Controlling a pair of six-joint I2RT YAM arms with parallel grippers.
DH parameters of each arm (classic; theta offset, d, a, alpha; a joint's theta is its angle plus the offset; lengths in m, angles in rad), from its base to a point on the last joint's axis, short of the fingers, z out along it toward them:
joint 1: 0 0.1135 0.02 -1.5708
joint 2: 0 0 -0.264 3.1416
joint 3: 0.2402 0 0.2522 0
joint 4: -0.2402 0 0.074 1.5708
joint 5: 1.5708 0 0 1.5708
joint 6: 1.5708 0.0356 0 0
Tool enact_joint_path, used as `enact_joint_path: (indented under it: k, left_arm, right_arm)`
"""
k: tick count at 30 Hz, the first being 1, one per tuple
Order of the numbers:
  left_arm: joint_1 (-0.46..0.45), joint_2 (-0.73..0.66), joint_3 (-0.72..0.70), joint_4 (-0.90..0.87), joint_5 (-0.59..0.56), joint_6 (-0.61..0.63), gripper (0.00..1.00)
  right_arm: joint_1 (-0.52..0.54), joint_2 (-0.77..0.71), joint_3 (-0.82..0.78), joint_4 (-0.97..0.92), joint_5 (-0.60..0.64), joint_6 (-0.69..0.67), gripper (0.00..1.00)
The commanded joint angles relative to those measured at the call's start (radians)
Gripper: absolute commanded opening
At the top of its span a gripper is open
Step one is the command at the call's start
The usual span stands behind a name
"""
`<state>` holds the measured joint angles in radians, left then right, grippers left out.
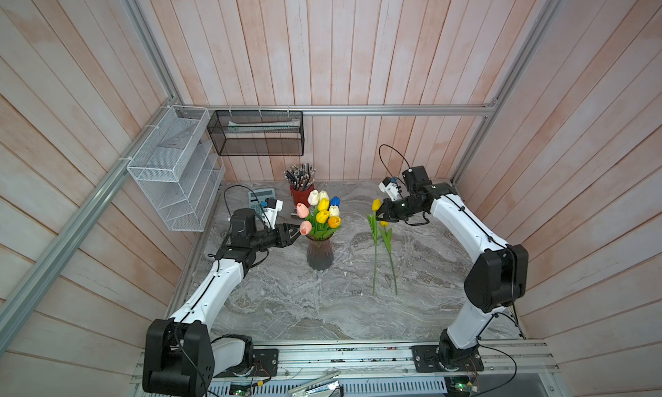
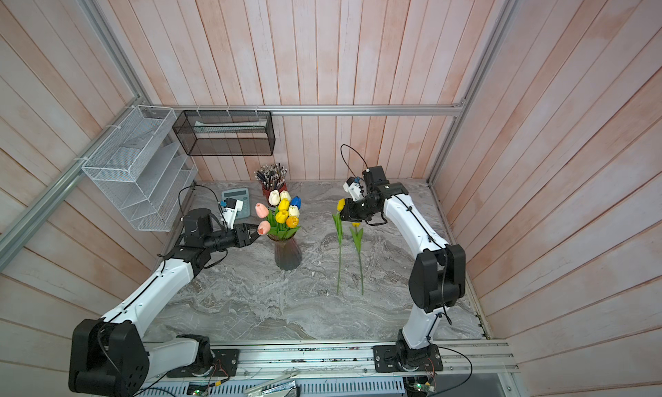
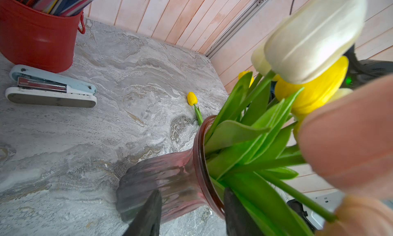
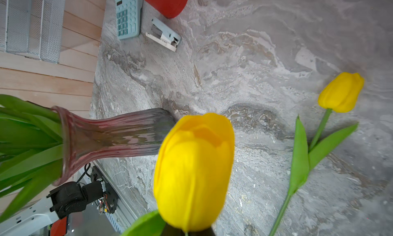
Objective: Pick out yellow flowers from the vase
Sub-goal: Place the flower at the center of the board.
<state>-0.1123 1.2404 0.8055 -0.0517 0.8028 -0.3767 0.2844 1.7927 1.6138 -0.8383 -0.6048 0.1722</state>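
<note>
The left gripper stands at 9 o'clock of the vase. In the left wrist view its fingers sit part-way apart beside the vase, at about the height of the flared rim. This reads as standing ready to steady it, so that the vase neither tips nor lifts when a stem is drawn out. The right gripper is closed on the stem of one yellow tulip directly below the head, at 3 o'clock of the vase and well apart from it. A grip this close to the head keeps the long, flexible stem hanging under control. The stem trails toward 6 o'clock; whether its tip rests on the table cannot be determined. A second yellow tulip lies flat just beside the first, at its 3 o'clock, with the stems near parallel. This apparently collects removed flowers in one row clear of the vase. Three yellow heads stand in the vase among white, pink and blue tulips, so the task is judged partly complete.
</note>
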Motion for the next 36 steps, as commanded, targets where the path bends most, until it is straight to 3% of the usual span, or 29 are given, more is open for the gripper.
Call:
enact_joint_path:
  k: [1, 16, 36]
  left_arm:
    - [0.001, 0.008, -0.016, 0.022, 0.005, 0.024, 0.48]
    - [0.003, 0.019, -0.008, 0.015, 0.011, 0.022, 0.48]
    - [0.018, 0.018, -0.003, 0.002, 0.015, 0.029, 0.48]
  right_arm:
    - [-0.022, 0.056, -0.007, -0.003, -0.091, -0.065, 0.0]
    - [-0.079, 0.256, 0.0, 0.062, -0.104, -0.088, 0.0]
    - [-0.084, 0.371, 0.001, 0.161, -0.09, -0.039, 0.0]
